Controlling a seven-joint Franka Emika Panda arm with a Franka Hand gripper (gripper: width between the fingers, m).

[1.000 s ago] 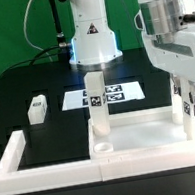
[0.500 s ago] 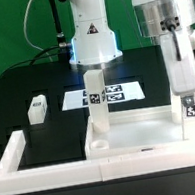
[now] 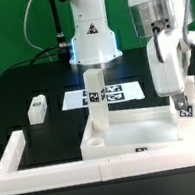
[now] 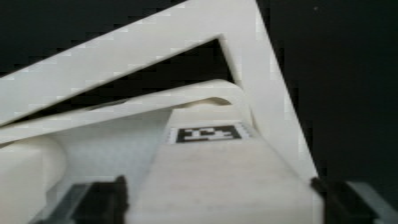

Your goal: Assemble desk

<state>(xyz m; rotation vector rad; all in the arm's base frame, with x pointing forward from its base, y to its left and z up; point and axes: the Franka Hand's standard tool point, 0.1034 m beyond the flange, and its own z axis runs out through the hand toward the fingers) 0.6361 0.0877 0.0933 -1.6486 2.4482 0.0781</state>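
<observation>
The white desk panel (image 3: 142,139) lies flat, slightly askew to the front border wall. One white leg (image 3: 96,104) stands upright on its left part. My gripper (image 3: 180,101) is over the panel's right end, opening around another upright leg whose tag (image 3: 186,112) shows below the fingers. In the wrist view this leg (image 4: 205,165) fills the space between my two dark fingers (image 4: 98,200), with its tag (image 4: 214,132) toward its far end and the panel's rim (image 4: 160,60) beyond. The gripper (image 4: 217,205) is at the frame's edge. A loose tagged leg (image 3: 37,109) lies on the table at the exterior view's left.
The long low white border wall (image 3: 56,174) runs along the front and up the exterior view's left side. The marker board (image 3: 115,90) lies flat behind the standing leg. The robot's base (image 3: 92,41) stands at the back, with a green backdrop behind it.
The gripper has barely shifted and is opening around the tagged leg, still over the panel's right end. The standing leg has shifted and turned slightly with the panel; the loose leg has not moved.
</observation>
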